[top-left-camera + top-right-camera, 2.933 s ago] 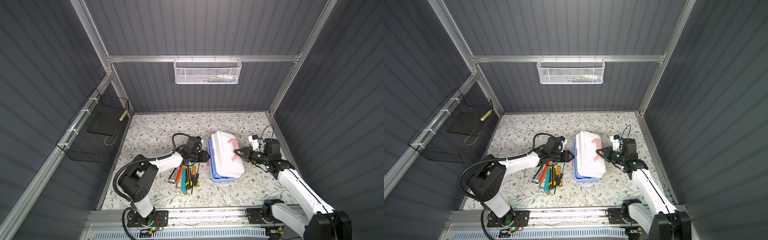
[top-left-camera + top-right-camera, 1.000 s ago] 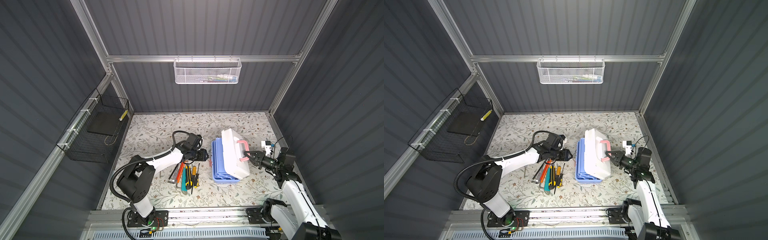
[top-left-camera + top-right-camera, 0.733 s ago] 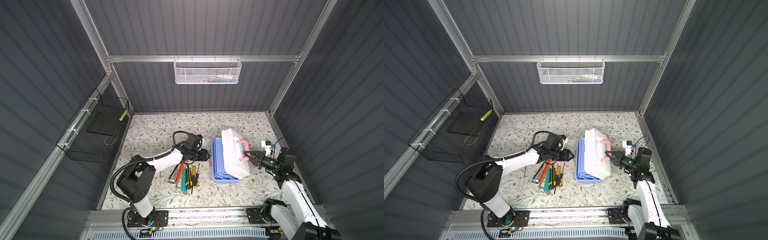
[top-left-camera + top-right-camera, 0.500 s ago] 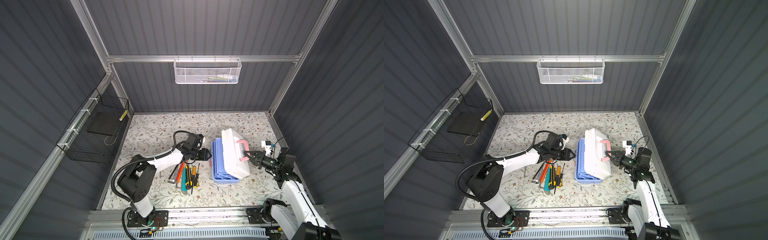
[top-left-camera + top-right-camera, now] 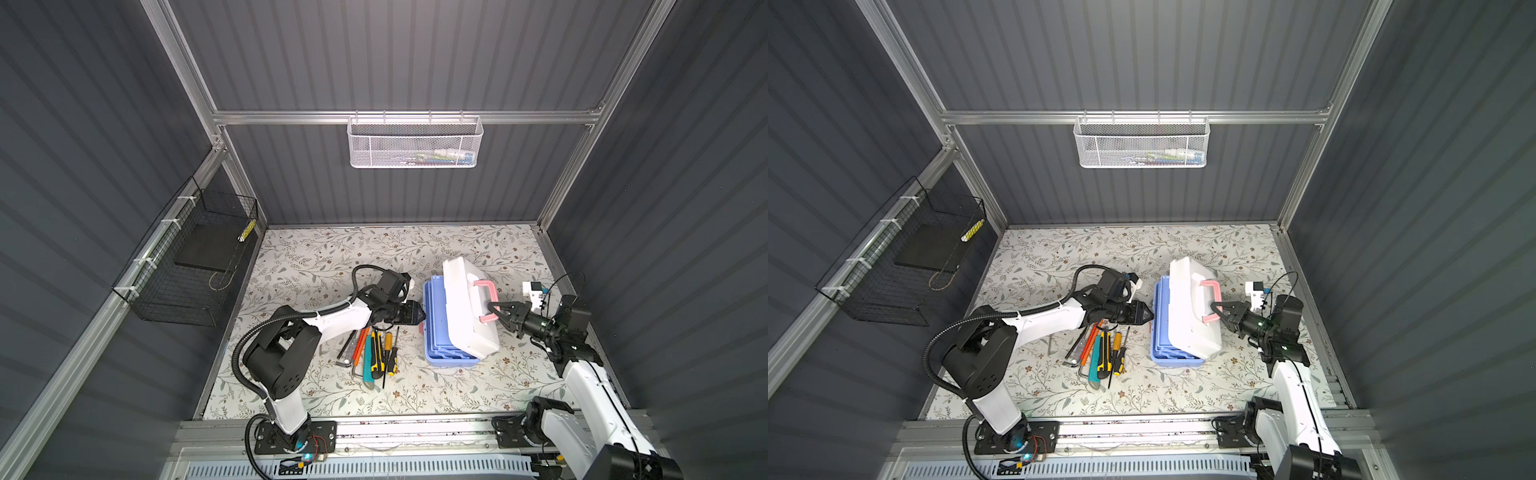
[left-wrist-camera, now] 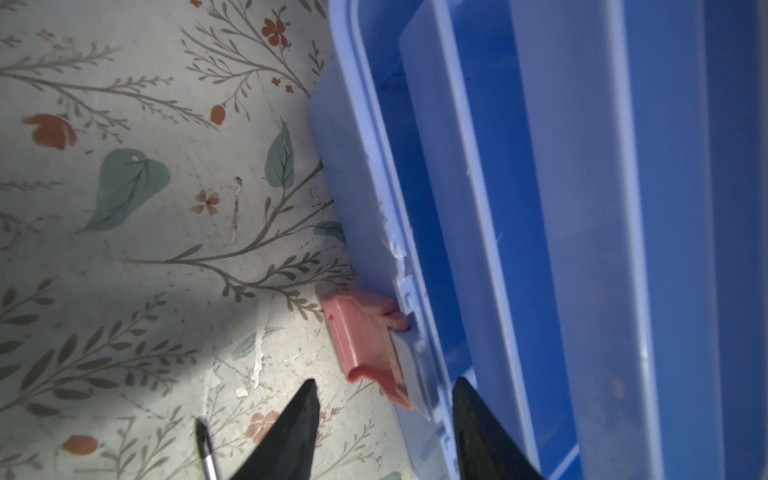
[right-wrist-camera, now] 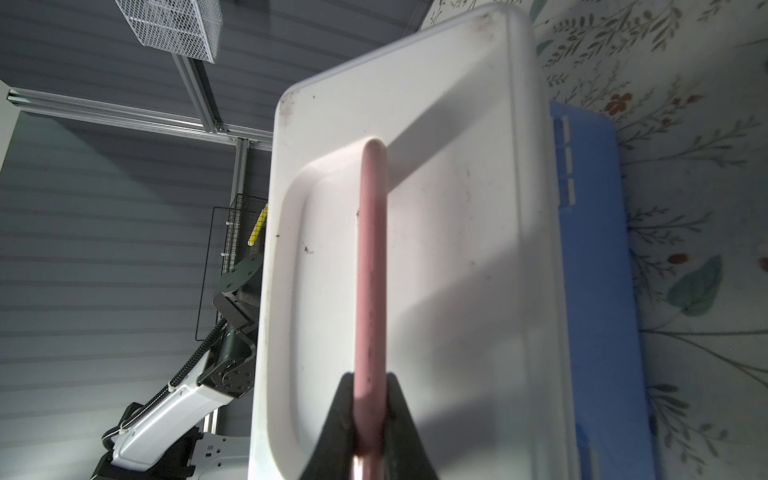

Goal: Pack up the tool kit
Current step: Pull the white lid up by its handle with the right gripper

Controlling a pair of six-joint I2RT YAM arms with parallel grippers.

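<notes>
One box, one white basket, one black basket, several tools.

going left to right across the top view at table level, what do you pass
black wire basket → loose tools → left end effector → blue base → white lid → right end effector, shut on the pink handle

Floral-print tabletop is shown in both top views. Blue box base is set on it, right of ctr. Just left of the base, hand tools are laid in a tight bunch, approx. parallel: yellow-black knife, teal knife, yellow-handled screwdriver, orange tool, and hex key at the bunch's near end.
</notes>
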